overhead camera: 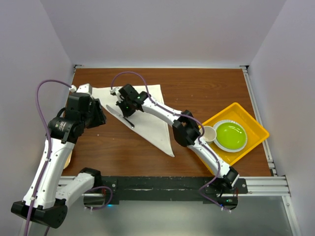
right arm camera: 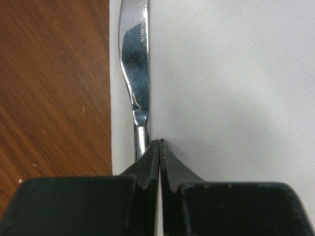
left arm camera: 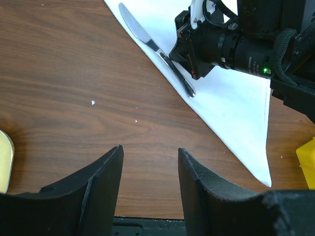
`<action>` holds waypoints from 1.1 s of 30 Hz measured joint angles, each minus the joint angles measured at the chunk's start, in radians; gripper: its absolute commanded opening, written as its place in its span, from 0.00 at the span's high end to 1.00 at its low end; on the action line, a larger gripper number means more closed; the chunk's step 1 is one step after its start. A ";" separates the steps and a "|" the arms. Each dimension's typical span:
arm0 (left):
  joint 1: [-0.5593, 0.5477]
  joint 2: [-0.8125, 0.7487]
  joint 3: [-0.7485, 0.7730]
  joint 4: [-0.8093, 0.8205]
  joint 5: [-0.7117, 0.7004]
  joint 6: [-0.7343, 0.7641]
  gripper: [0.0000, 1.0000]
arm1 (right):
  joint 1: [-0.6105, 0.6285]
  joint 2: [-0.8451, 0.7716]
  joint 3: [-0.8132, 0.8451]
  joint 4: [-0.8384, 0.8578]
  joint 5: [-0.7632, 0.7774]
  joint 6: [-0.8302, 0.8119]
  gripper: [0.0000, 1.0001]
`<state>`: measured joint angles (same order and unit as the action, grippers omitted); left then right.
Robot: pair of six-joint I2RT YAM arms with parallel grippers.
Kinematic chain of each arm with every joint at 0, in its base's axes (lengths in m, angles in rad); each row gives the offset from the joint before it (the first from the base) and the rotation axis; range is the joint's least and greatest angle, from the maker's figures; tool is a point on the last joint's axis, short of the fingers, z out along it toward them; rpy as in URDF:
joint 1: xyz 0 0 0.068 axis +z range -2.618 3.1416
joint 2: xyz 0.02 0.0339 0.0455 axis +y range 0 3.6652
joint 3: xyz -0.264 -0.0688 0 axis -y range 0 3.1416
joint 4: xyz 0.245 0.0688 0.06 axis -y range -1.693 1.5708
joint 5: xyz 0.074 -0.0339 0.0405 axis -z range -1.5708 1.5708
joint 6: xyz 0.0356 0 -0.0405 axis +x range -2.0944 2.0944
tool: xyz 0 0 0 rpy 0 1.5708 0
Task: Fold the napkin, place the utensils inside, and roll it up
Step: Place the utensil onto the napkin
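The white napkin lies folded into a long triangle on the brown table, its point toward the near edge. A silver knife rests along the napkin's left edge, also clear in the left wrist view. My right gripper stands over the knife's handle end, shut. In its wrist view the knife runs up from beside the gripper's closed tips, on the napkin. Nothing shows between the jaws. My left gripper hovers open over bare wood, left of the napkin.
A yellow tray at the right holds a green plate, with a pale cup at its left rim. A tan object lies near the left arm. The right arm stretches diagonally across the table.
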<state>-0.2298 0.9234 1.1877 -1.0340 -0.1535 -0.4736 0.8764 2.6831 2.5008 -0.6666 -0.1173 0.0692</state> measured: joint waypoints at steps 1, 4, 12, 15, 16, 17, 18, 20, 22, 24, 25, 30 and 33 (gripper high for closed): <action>0.000 0.000 0.000 0.000 0.000 0.000 0.46 | 0.000 0.000 -0.001 0.003 -0.006 0.002 1.00; 0.000 0.000 0.000 0.000 0.000 0.000 0.45 | 0.000 -0.001 -0.001 0.002 -0.006 0.002 1.00; 0.000 0.030 -0.005 0.009 -0.004 -0.025 0.39 | -0.009 -0.029 0.003 -0.054 0.012 0.051 0.87; 0.010 0.064 -0.039 0.061 0.012 -0.072 0.39 | -0.025 -0.135 -0.054 -0.101 0.009 0.109 0.77; 0.019 0.080 -0.050 0.080 0.023 -0.086 0.39 | -0.031 -0.180 -0.080 -0.119 0.007 0.124 0.74; 0.030 0.095 -0.062 0.101 0.038 -0.095 0.38 | -0.038 -0.246 -0.126 -0.131 0.000 0.137 0.71; 0.049 0.122 -0.074 0.133 0.058 -0.113 0.38 | -0.045 -0.318 -0.167 -0.154 -0.006 0.149 0.68; 0.096 0.196 -0.085 0.198 0.097 -0.142 0.38 | -0.057 -0.467 -0.257 -0.186 -0.010 0.162 0.63; 0.141 0.275 -0.085 0.262 0.138 -0.172 0.37 | -0.069 -0.617 -0.354 -0.215 -0.006 0.170 0.60; 0.183 0.356 -0.086 0.341 0.186 -0.201 0.37 | -0.074 -0.761 -0.461 -0.241 -0.006 0.175 0.58; 0.202 0.390 -0.088 0.376 0.206 -0.214 0.37 | -0.075 -0.824 -0.518 -0.248 -0.006 0.177 0.58; 0.346 0.591 -0.069 0.571 0.314 -0.212 0.34 | -0.109 -1.028 -0.771 -0.274 -0.037 0.182 0.59; 0.431 0.768 0.030 0.609 0.350 -0.166 0.34 | -0.166 -1.051 -0.866 -0.286 -0.063 0.182 0.59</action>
<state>0.2012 1.6909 1.2175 -0.4252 0.1967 -0.6399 0.7105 1.6321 1.6352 -0.9527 -0.1802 0.2508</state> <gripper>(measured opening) 0.660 0.418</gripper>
